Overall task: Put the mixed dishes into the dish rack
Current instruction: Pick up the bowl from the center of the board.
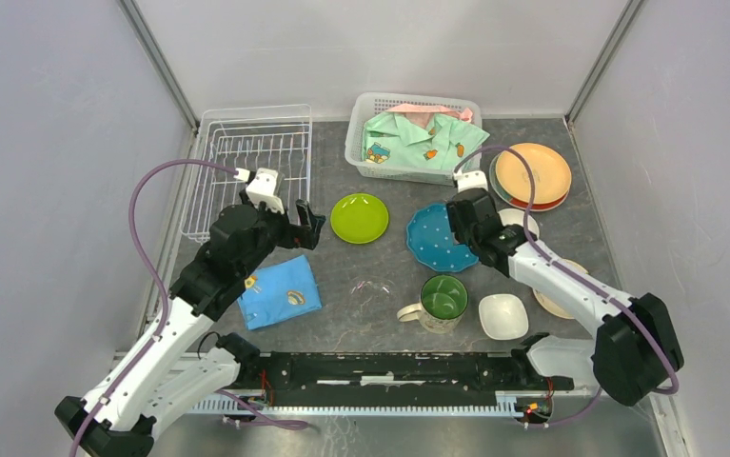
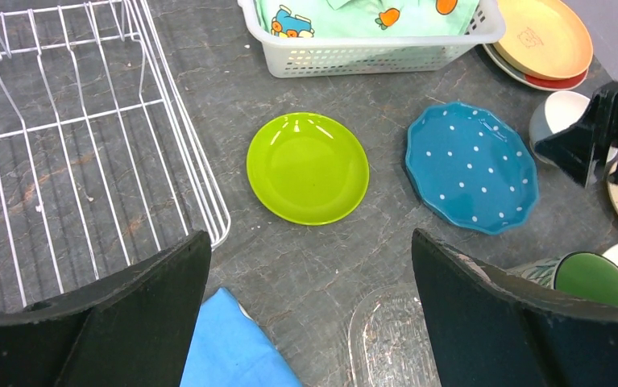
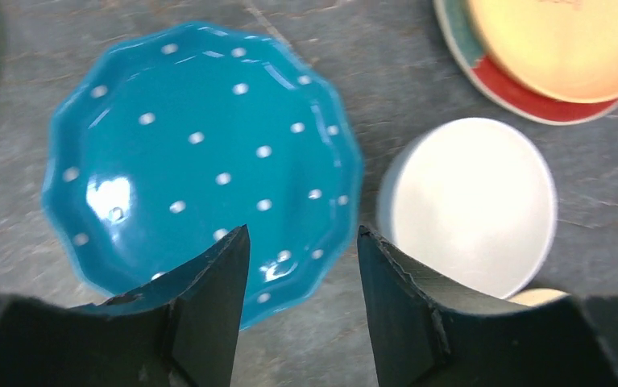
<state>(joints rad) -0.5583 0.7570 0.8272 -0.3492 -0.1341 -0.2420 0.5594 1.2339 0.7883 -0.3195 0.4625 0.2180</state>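
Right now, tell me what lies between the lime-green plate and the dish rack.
Nothing: the left wrist view shows only bare grey table between the lime-green plate and the dish rack.

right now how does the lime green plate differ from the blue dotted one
The lime-green plate is plain with a round rim; the blue dotted plate has white dots and a scalloped rim. The lime-green plate lies nearer the dish rack, the blue dotted plate beside a white bowl. The right gripper hangs over the blue dotted plate's edge; none is over the lime-green plate. Both lie flat, empty.
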